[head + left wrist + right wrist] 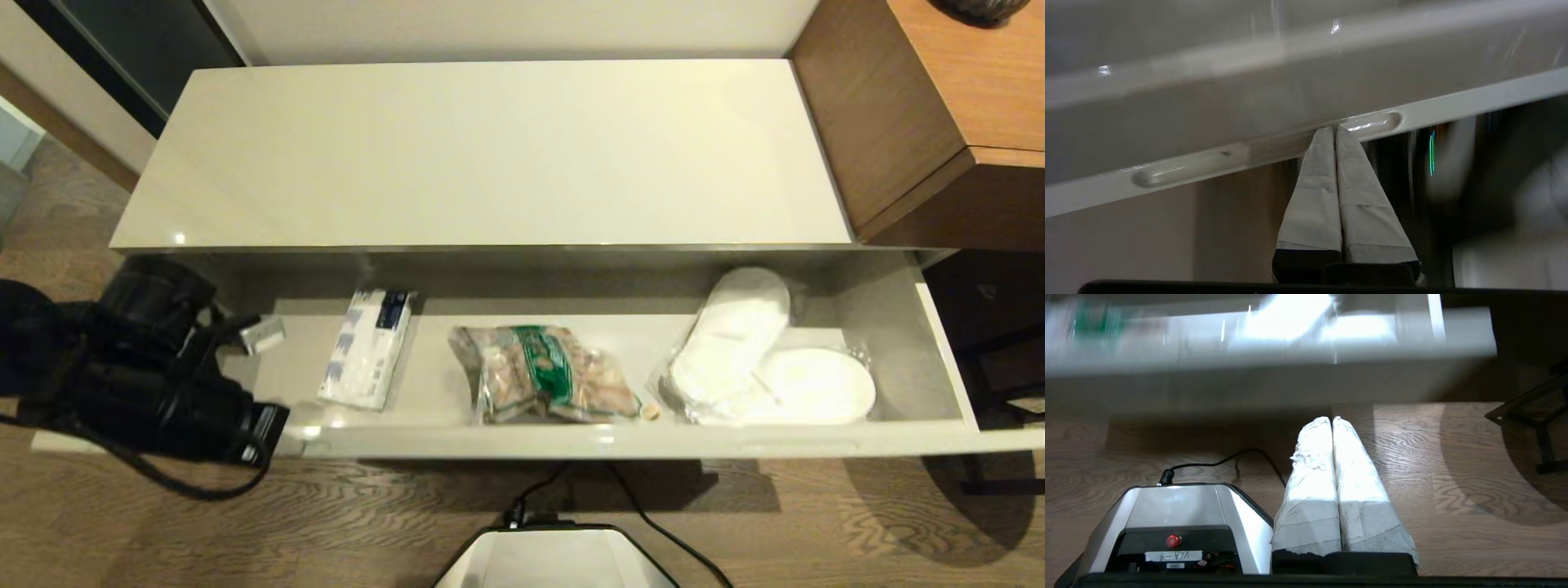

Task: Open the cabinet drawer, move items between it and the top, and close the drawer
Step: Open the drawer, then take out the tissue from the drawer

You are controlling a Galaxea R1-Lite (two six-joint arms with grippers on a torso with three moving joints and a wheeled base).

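The cabinet drawer [735, 442] stands pulled out below the glossy cream top [490, 155], which carries nothing. A white packet with blue print [367, 347] lies in the drawer's left part. My left arm [163, 384] is at the drawer's front left corner. The left gripper [1334, 131] is shut, and its taped tips touch the long oval slot [1372, 122] in the front rim from above. Off to the side, the right gripper [1332, 420] is shut on nothing, low over the wooden floor and in front of the drawer; the head view does not show it.
The drawer also holds a green-printed snack bag [543, 376] and bagged white slippers [735, 343]. Brown wooden furniture [922, 114] adjoins the top on the right. My base [555, 559] and a black cable [653, 523] are on the floor.
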